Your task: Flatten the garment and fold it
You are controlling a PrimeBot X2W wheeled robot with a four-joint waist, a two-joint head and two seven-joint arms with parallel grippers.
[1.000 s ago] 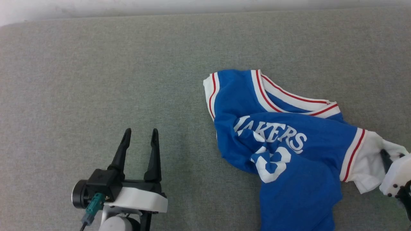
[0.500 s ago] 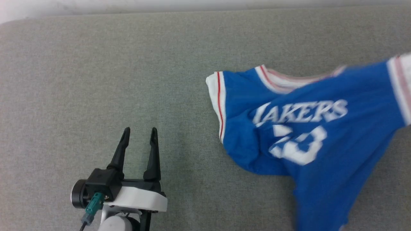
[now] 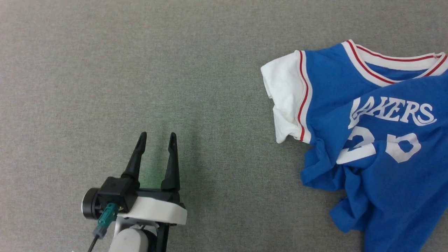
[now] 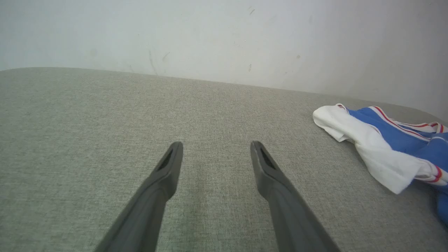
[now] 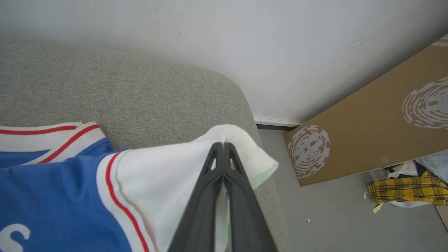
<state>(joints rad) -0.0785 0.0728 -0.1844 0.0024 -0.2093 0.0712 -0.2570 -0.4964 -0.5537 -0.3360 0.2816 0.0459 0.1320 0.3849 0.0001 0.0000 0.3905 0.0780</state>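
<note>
Flatten step, not done: on gray fabric surface, shirt lies bunched at frame right. R gripper clamped on sleeve. L gripper, lower left, apart, empty. Next, prob.: L takes other sleeve, pull taut.

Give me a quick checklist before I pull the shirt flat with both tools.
1. Grip: the right tool is shut on the garment at its white sleeve: ok.
2. Free arm: the left tool is open and holds nothing, over the gray surface: ok.
3. Second grasp spot: the other sleeve lies uncovered on the side toward the left tool: ok.
4. Garment flat: not ok; its lower body is bunched and the number is creased.
5. Hem corners located: cannot tell; the garment runs out of the head view.
</note>
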